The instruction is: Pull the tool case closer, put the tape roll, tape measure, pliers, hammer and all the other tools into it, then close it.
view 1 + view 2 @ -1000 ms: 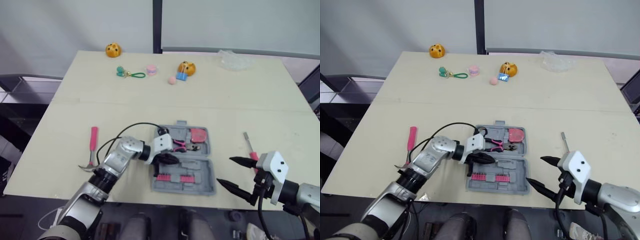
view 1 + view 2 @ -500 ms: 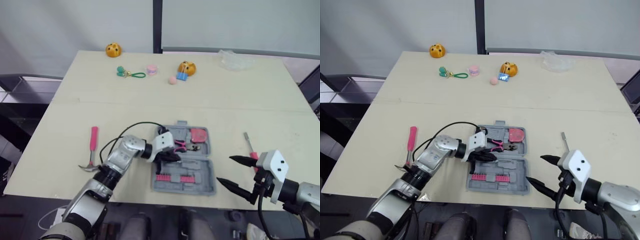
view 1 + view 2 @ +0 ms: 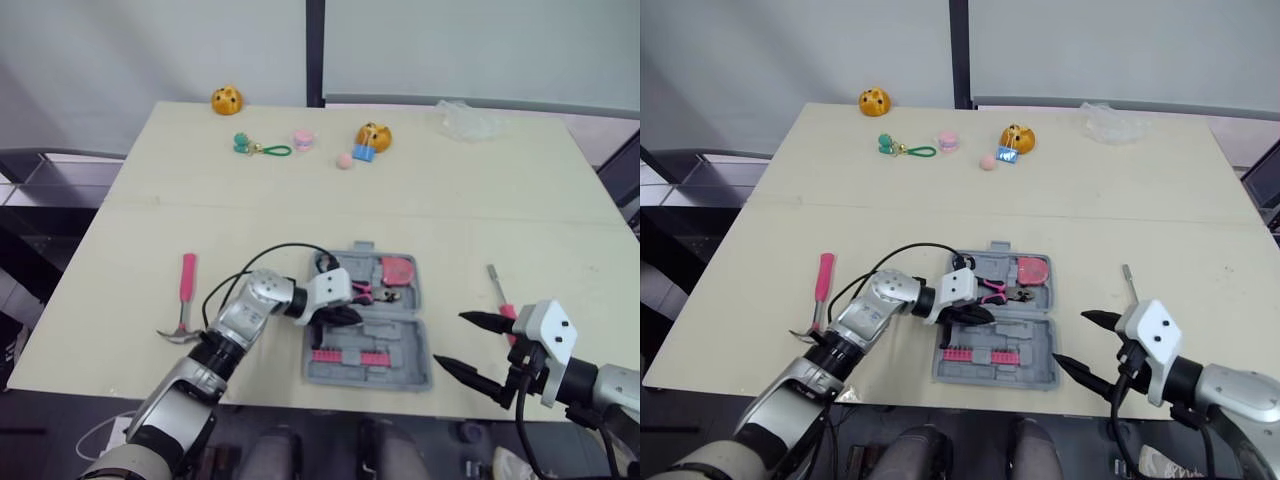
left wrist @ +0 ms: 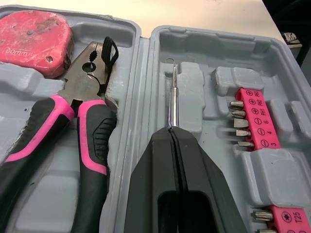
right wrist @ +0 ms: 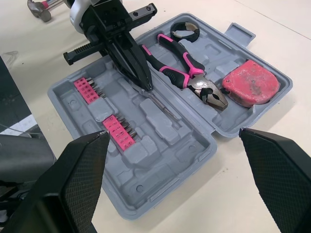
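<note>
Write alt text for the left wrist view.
The left gripper, black fingers shut on a thin metal shaft, points it along a moulded slot in an open grey tool case. Pink-handled pliers and a red tape measure lie in the case's other half; a pink strip of screwdriver bits sits beside the slot.

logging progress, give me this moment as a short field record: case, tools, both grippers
case: tool case open on the table
inside: pliers, tape measure
left gripper: shut on thin metal rod, over the case
right gripper: open, beside the case
outside: hammer, screwdriver on the table
</note>
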